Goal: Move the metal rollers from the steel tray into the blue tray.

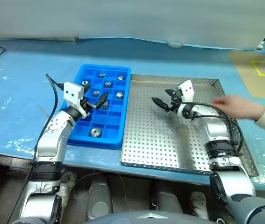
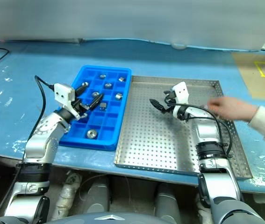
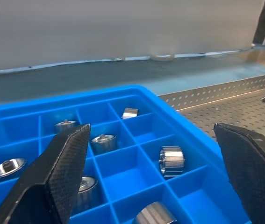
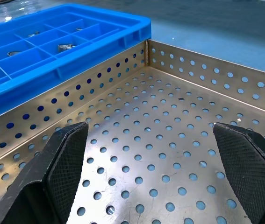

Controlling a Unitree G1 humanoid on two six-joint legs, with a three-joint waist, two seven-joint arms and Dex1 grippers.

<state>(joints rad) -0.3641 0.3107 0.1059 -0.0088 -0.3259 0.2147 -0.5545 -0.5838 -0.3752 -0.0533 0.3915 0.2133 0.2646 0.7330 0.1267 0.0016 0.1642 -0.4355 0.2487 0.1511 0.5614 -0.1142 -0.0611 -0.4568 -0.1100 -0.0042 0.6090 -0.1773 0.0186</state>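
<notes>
The left gripper [image 1: 96, 99] has its two black fingers [image 3: 67, 172] spread wide and empty, hovering over the middle of the bright blue plastic tray [image 1: 123, 135] with its grid of square compartments. The right gripper [image 1: 164, 100] also has its fingers [image 4: 64, 165] spread with nothing between them, above the far middle of the large shallow steel tray [image 1: 169, 154] with a perforated floor and low rim. The small shiny metal rollers [image 1: 95, 132] lie in the blue tray, one to a compartment, mostly at its far end and one near its near edge. The blue tray sits just left of the steel tray, side by side on the pale blue sheeted tabletop [image 1: 15, 107]. A person's hand [image 1: 237, 106] reaches over the steel tray's right rim.
</notes>
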